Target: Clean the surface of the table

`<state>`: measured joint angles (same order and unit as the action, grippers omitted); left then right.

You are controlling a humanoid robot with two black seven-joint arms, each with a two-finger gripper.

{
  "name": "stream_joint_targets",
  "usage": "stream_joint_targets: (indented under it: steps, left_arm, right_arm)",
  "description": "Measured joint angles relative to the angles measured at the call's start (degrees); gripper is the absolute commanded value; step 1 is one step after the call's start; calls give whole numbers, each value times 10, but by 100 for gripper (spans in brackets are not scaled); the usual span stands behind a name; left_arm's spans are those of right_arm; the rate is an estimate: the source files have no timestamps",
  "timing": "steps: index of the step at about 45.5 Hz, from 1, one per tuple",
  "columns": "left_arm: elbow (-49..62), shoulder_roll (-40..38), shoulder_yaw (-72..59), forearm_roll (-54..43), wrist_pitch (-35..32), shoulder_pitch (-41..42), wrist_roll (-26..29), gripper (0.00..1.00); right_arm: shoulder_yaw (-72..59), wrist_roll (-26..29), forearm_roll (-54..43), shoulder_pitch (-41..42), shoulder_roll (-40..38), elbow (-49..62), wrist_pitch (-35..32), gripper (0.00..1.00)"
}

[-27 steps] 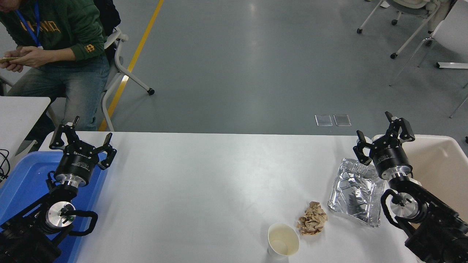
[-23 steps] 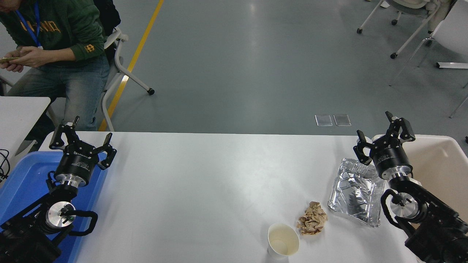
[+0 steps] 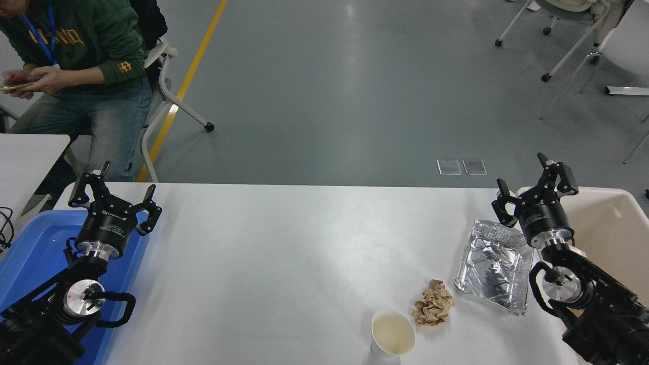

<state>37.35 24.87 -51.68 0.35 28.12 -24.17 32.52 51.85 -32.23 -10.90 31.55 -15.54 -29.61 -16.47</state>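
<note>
I see the table surface first, because it is the biggest thing here: a wide white top that fills the lower half of my view and reaches from the left side to the right side. At its right end sits a big cream bin, right next to the table edge. At its left end lies a blue tray, and behind that tray a corner of a smaller white table pokes in. A person in a green top and jeans sits on a chair past the far left corner, well away from my arms. My left arm rests at the lower left over the blue tray, and the left gripper has its fingers spread wide with nothing in it. My right arm comes in from the lower right, and the right gripper is up near the far right corner, fingers spread apart too, holding nothing. Just under and beside it lies a crinkled silver foil tray, partly hidden by the arm. Nearer to me sits a paper cup, standing up, empty inside. Just beside the cup lies a small crumpled brown paper ball, between the cup and the foil tray.
</note>
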Motion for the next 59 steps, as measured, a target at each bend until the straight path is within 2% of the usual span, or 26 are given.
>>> stream_joint_targets:
  steps: [45,59]
  left_arm:
    - [0,0,0,0,0,0,0,99]
    - [0,0,0,0,0,0,0,99]
  right_arm:
    - [-10,-7,-1,-3,-18,-10,-7,99]
    - [-53,5,-4,-16,-65,-115,-16,99]
